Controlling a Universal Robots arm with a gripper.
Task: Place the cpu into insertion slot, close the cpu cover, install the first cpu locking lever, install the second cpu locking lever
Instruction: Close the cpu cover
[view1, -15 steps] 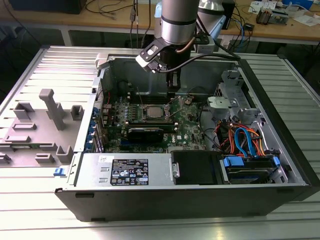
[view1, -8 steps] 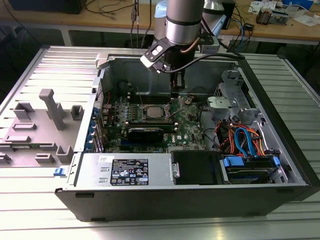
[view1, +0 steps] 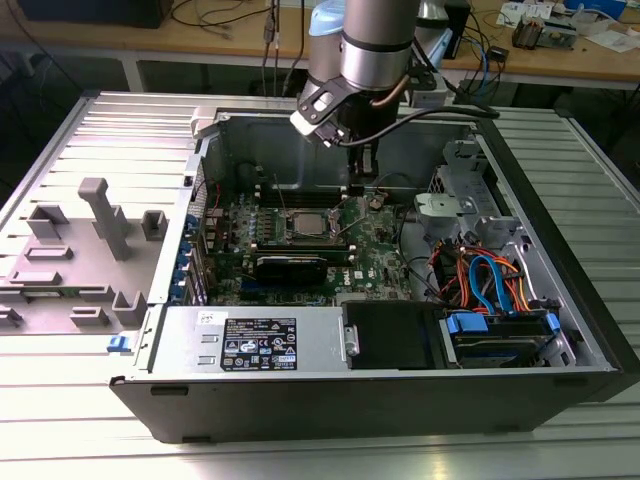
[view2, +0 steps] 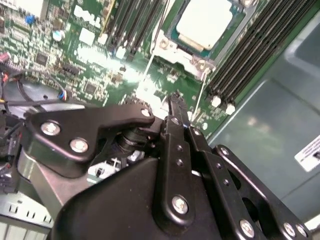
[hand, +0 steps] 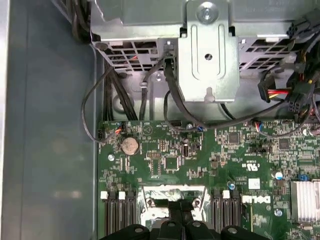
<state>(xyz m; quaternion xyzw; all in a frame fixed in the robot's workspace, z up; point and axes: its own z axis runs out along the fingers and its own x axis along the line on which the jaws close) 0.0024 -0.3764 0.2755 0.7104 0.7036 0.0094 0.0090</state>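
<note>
— Silver-grey and square, the cpu (view2: 205, 22) sits in the insertion slot (view1: 288, 226) on the green motherboard (hand: 165, 160), with the cpu cover (view2: 182, 51) lying down around it. Where is the arm?

— Inside the open computer case (view1: 560, 300). The gripper (view2: 175, 100) hangs over the board just beside the socket's corner, fingers drawn together and holding nothing.

— And the levers?

— Two thin wire locking levers (view2: 149, 62) stick up and out from the socket. Neither is hooked under its catch.

— So what could go wrong?

— Chiefly a slip. A narrow closed tip pushing a springy wire may ride off it; the lever would snap back up and the tip would drive on into the board. Small parts stand close round the socket, and the black memory slots (view2: 250, 55) lie right alongside.

— Anything for the chip itself?

— If a lever is pressed while the cover is not fully seated, the load could fall unevenly on the cpu and harm the contacts beneath. That is a judgement, not something seen.

— The cables?

— Loose black cables (hand: 172, 95) trail beyond the board's edge, near enough to catch the wrist on a wide sweep.
</note>
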